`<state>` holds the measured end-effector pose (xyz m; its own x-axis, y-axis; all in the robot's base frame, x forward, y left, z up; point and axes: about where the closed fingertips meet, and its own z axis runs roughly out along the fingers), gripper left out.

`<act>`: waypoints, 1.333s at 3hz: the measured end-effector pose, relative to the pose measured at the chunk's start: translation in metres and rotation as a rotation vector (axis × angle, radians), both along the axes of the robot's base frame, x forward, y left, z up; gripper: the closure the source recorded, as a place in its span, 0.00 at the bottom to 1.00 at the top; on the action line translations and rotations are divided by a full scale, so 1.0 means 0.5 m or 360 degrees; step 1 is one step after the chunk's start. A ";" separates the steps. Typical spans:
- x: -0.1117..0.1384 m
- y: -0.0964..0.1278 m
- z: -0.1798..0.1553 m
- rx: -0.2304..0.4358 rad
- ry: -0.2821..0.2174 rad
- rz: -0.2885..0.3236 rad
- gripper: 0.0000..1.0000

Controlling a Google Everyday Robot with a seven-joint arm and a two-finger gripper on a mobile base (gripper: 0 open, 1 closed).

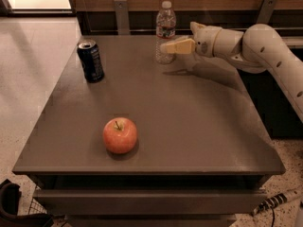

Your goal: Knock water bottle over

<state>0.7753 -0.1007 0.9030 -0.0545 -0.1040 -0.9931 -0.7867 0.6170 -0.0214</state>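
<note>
The water bottle stands upright near the far edge of the table, well apart from the soda can and the apple. The gripper reaches in from the right, and its tip is at the lower half of the bottle and seems to touch it. The gripper is spread, not pressed together.

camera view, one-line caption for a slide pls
Gripper at the upright water bottle near the table's far edge; soda can and apple sit apart.
</note>
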 end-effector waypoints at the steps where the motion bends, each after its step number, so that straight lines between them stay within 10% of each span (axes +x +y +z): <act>1: 0.023 0.036 -0.003 0.0091 -0.0049 0.0037 0.01; 4: 0.031 0.070 -0.002 0.0109 -0.0067 0.0064 0.69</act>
<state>0.7909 -0.0658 0.9021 -0.0096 -0.0371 -0.9993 -0.8102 0.5860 -0.0140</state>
